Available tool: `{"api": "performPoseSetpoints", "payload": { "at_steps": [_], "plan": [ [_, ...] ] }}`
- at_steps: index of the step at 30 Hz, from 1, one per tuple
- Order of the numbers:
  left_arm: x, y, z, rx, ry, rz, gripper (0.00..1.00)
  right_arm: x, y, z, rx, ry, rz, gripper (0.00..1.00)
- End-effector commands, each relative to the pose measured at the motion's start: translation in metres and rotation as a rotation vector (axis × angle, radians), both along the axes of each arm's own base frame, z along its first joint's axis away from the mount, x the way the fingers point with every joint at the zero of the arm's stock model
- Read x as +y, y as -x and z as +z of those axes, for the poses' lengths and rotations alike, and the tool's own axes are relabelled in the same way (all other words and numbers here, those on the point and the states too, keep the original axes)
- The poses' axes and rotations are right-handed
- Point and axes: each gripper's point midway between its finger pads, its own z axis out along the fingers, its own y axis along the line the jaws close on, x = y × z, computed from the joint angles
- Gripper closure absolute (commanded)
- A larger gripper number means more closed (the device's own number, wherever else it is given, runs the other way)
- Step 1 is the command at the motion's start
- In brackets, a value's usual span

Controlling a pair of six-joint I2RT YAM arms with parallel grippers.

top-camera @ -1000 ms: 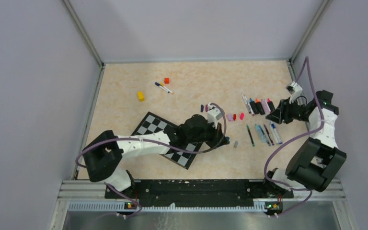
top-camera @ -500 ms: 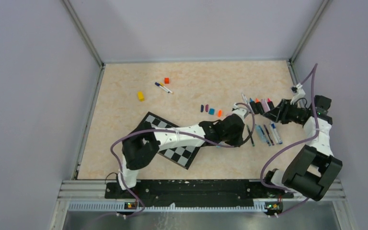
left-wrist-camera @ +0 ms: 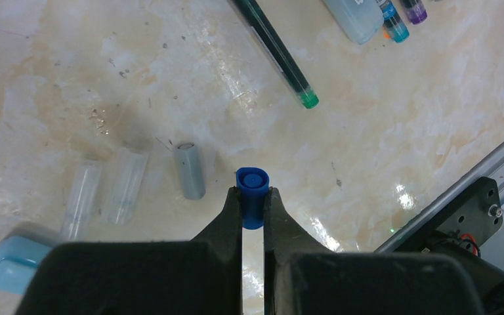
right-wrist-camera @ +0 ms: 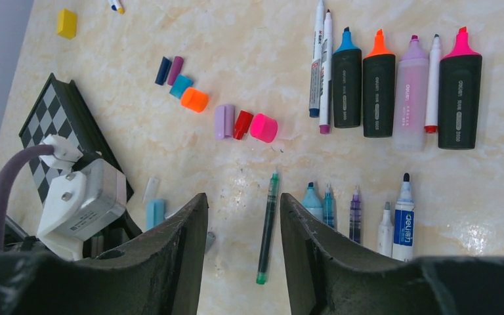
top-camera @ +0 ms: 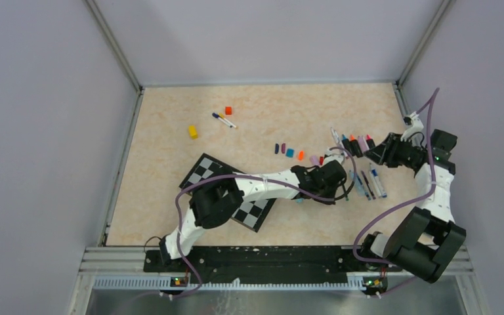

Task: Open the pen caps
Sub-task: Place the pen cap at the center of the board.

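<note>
My left gripper (left-wrist-camera: 252, 200) is shut on a blue pen cap (left-wrist-camera: 252, 180), held just above the table. A grey cap (left-wrist-camera: 190, 170) and two clear caps (left-wrist-camera: 125, 186) lie to its left. In the top view the left wrist (top-camera: 331, 176) sits beside the lower row of pens (top-camera: 365, 184). My right gripper (right-wrist-camera: 243, 200) is open and empty, high over a green pen (right-wrist-camera: 267, 226). Loose caps lie in a row: navy (right-wrist-camera: 163, 70), purple (right-wrist-camera: 175, 69), teal (right-wrist-camera: 182, 86), orange (right-wrist-camera: 195, 100), lilac (right-wrist-camera: 224, 121), red (right-wrist-camera: 243, 125), pink (right-wrist-camera: 263, 127). Uncapped highlighters (right-wrist-camera: 378, 85) lie beyond.
A small chessboard (top-camera: 203, 172) lies under the left arm. A yellow block (top-camera: 192, 132), an orange-red cube (top-camera: 228, 110) and a small pen (top-camera: 223, 120) lie at the far left. A light blue cap (left-wrist-camera: 10, 259) is near the left wrist. The metal rail (left-wrist-camera: 472, 177) runs close by.
My left arm has stretched to the right, from the chessboard's edge to the lower pen row, with the blue cap in it. My right gripper has barely moved.
</note>
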Motion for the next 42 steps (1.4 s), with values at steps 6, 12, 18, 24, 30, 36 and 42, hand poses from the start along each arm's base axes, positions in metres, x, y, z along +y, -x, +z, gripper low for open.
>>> {"api": "performPoseSetpoints", "payload": {
  "at_steps": [6,12,18,24,30,36,42],
  "plan": [
    [-0.020,0.005,0.006,0.044,0.057,-0.039,0.86,-0.003,-0.002,0.012,-0.049,0.022,-0.012,0.57],
    [-0.020,0.003,0.004,0.073,0.070,-0.054,0.78,-0.003,-0.002,0.011,-0.047,0.021,-0.010,0.57],
    [-0.019,0.002,0.005,0.082,0.081,-0.055,0.76,-0.003,-0.003,0.009,-0.039,0.019,-0.011,0.57],
    [-0.020,0.001,0.009,0.080,0.095,-0.060,0.71,-0.004,-0.003,0.006,-0.033,0.018,-0.011,0.57],
    [-0.017,-0.004,0.020,0.055,0.115,-0.052,0.72,-0.003,-0.003,0.005,-0.028,0.015,-0.004,0.57],
    [-0.008,-0.016,0.069,-0.095,0.196,-0.057,0.73,0.001,0.000,0.007,-0.048,0.014,0.035,0.57],
    [0.025,-0.027,0.119,-0.304,0.234,-0.066,0.72,0.012,0.006,0.011,-0.092,-0.005,0.115,0.57]
  ]
}}
